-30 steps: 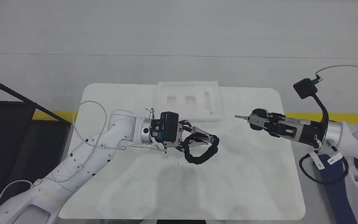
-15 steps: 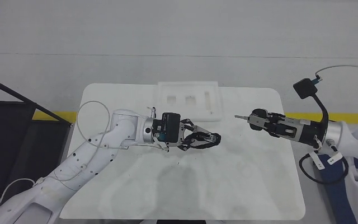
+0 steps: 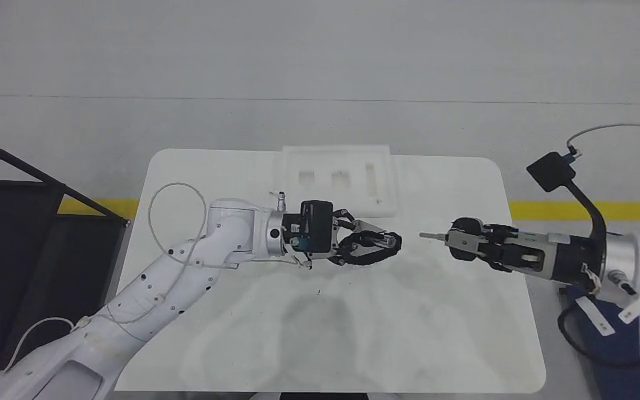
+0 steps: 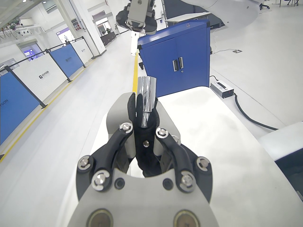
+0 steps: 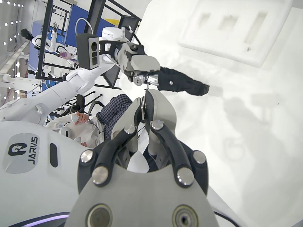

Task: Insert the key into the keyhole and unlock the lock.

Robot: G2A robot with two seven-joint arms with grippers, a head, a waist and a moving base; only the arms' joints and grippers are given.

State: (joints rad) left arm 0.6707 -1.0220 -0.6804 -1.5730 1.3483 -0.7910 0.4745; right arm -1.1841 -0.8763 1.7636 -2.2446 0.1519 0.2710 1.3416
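Observation:
My left gripper [image 3: 383,243] is shut on a chrome cylinder lock [image 4: 146,100] above the middle of the table. The lock's free end points toward the right arm. In the right wrist view the lock [image 5: 144,80] shows its keyhole face between the black fingers [image 5: 182,85]. My right gripper [image 3: 455,240] is shut on a small key [image 3: 428,237], whose blade points at the lock across a short gap. From the right wrist the key [image 5: 143,106] sits just short of the keyhole. The right gripper [image 4: 138,12] hangs just beyond the lock in the left wrist view.
A white foam tray [image 3: 338,180] with three recesses lies at the back of the white table [image 3: 450,330]. A blue cabinet [image 4: 180,57] stands on the floor beyond the table's right end.
The left gripper has turned about its wrist and shifted slightly toward the right arm. The right arm with the key has come nearer the table's front edge and drawn back a little.

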